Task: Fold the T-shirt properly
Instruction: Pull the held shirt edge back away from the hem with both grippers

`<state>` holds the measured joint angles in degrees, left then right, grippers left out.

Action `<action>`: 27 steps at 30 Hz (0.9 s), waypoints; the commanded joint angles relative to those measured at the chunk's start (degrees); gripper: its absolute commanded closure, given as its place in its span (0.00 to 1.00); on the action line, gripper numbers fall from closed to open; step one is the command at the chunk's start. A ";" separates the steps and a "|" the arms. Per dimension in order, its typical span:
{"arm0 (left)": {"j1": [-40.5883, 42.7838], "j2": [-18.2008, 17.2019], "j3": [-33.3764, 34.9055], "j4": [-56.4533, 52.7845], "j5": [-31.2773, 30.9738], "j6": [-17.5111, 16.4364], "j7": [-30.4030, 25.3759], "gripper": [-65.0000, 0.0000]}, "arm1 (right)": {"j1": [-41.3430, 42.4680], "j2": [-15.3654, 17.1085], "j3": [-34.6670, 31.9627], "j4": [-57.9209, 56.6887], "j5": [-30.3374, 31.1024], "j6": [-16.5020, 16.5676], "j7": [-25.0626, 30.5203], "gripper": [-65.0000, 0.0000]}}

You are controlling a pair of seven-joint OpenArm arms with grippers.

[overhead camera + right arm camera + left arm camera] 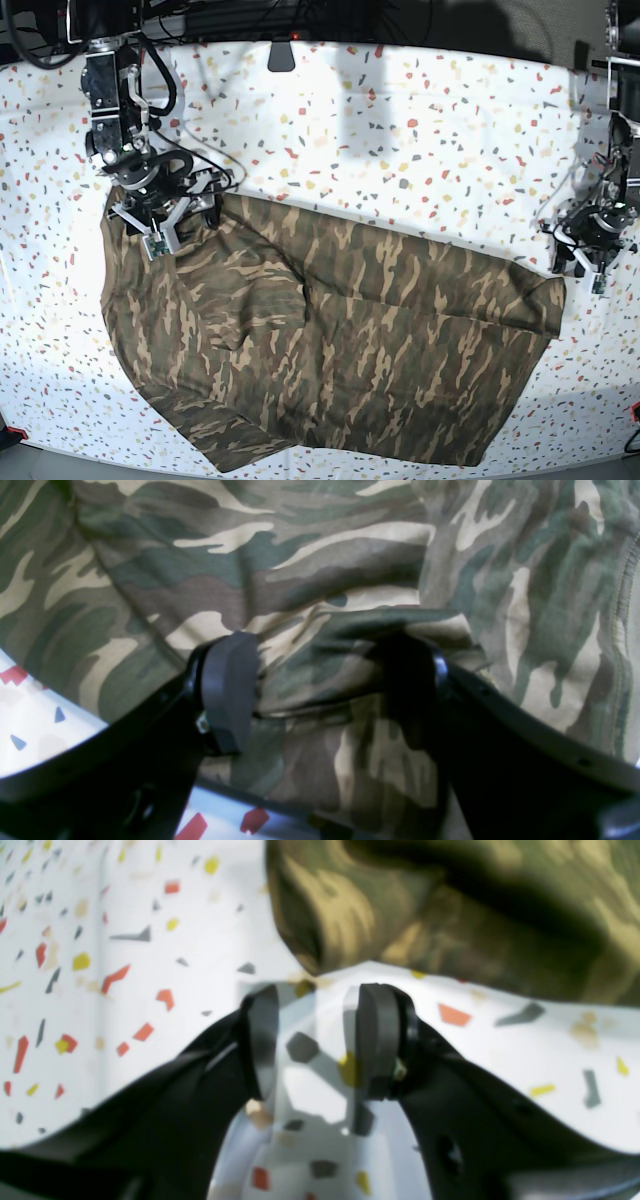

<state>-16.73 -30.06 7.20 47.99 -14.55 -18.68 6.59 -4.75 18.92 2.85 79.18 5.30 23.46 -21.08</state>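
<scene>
Camouflage cloth in olive, brown and tan covers most of the bench (400, 110) in front of me: the T-shirt (330, 340) lies spread out, wrinkled, on the white surface speckled with red, yellow and grey. Seen from the base camera, the shirt reaches from near my right arm across to near my left arm, with its lower edge close to the bench's front edge.

My right gripper (325, 690) is down at the shirt's upper corner on that side. Its jaws stand wide apart, and between them sits a raised fold of the shirt's cloth. One grey pad (227, 692) touches the side of that fold; the other finger is dark and blurred against the cloth, so I cannot tell whether it touches. The jaws are not pinched on the cloth. A strip of speckled bench shows below and beside the shirt in this view, and a stitched hem runs along the shirt's far edge.

My left gripper (315, 1040) is just beside the opposite end of the shirt, over bare bench. Its jaws are apart, with only the speckled surface showing between the two grey pads (377, 1040); it holds nothing. The shirt's nearest edge is a rounded, bunched fold lying just beyond the fingertips, not touching them as far as the blurred wrist view shows. In the base view this gripper (590, 262) sits right next to the shirt's corner.
</scene>
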 commanded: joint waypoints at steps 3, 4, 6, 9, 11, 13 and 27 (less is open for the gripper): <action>-2.95 -1.09 -0.42 0.74 -1.01 -1.11 -1.97 0.61 | -0.04 0.79 0.13 0.00 -1.88 -0.11 -2.75 0.36; -3.32 -1.09 -0.42 0.74 -1.01 -1.09 -1.95 0.61 | -0.04 0.79 0.13 0.00 -1.88 -0.11 -2.78 0.36; -3.80 -1.07 -0.42 0.74 -1.18 -1.14 -1.95 0.61 | -0.04 0.79 0.13 0.00 -1.88 -0.11 -2.80 0.36; -3.91 -1.07 -0.42 0.74 -1.97 -2.54 -1.92 0.61 | -0.04 0.79 0.13 0.00 -1.88 -0.11 -2.75 0.36; -3.89 -1.05 -0.42 0.52 -1.97 -2.84 -1.92 0.61 | -0.04 0.79 0.13 0.00 -1.88 -0.11 -2.73 0.36; -3.93 -1.07 -0.39 -0.24 -1.95 -2.80 -1.99 0.61 | -0.04 0.79 0.15 0.00 -1.88 -0.11 -2.73 0.36; -5.07 1.57 -0.42 -2.64 1.68 -2.78 -5.73 0.78 | -0.04 0.79 0.15 0.00 -1.90 -0.11 -2.97 0.36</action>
<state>-20.23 -27.53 7.16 44.56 -12.43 -21.45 2.15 -4.75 18.90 2.85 79.18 5.30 23.46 -21.08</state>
